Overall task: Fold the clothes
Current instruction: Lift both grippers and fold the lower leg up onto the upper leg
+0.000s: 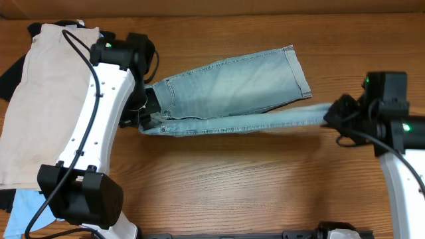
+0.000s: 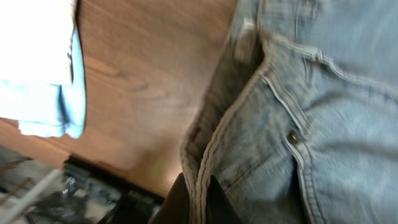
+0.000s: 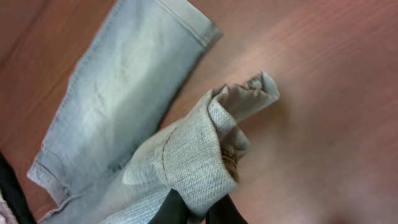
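Overhead: your shorts (image 1: 226, 86) lay lengthwise across the table (image 1: 265, 186) — waistband at the left gripper (image 1: 147, 111), one leg pulled taut to the right gripper (image 1: 330, 116).
Left wrist: it pinched the waistband seam.
Right wrist: it clamped the bunched cuff — the free leg lay flat just beside, farther from that arm.
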Available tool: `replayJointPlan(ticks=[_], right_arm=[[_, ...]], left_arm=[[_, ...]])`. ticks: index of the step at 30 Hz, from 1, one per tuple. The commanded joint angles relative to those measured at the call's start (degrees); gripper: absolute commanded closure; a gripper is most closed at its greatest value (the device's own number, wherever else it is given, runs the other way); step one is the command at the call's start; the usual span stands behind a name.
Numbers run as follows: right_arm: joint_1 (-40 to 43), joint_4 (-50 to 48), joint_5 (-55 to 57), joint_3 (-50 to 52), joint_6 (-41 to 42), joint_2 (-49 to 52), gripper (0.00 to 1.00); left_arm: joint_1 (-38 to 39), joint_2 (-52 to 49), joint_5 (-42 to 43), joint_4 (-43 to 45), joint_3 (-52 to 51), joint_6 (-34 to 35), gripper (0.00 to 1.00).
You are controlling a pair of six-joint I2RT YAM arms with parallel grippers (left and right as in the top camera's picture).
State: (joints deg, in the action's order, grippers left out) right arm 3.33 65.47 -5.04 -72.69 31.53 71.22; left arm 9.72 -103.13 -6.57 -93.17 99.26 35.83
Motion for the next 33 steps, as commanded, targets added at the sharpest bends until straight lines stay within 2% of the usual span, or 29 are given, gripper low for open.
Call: replayJointPlan(ticks=[1,8,16,23,29,30,32,33], right_arm=[[0.87,-4.0,3.54,-1.49,-2.01,4.7,0.96],[0.85,-16.59,3.26,-1.49,-2.01,16.24,0.96],[0.46,-29.81,1.73,-1.49,-3.54,24.26,0.96],[-2.16,-38.12,0.44,-1.49,-4.0,29.83,0.96],[-3.87,-47.69,0.5,-1.46,-4.59,31.17,0.96],[-3.98,-52.0,0.44,-1.46,-4.55,31.47,0.82],[-4.09,-57.68,0.46,-1.46,-4.59,31.93,0.0],[-4.09,-59.39,0.48,-1.46,-4.59,32.06,0.0]], left_arm=[[-0.59,1.79,-10.51,5.22,-3.32,9.2,0.96],[-0.68,1.73,-10.56,25.49,-8.81,9.2,0.96],[-0.72,1.25,-10.6,42.95,-9.14,9.16,0.96],[-0.7,1.22,-10.86,48.78,-9.14,9.18,0.96],[-0.76,-0.13,-16.79,54.14,-9.14,9.2,0.96],[-0.76,-1.51,-17.59,57.51,-9.14,9.16,0.78],[-0.81,-3.32,-18.21,62.38,-9.14,8.63,0.27],[-0.94,-4.28,-18.25,65.22,-9.14,6.86,0.0]])
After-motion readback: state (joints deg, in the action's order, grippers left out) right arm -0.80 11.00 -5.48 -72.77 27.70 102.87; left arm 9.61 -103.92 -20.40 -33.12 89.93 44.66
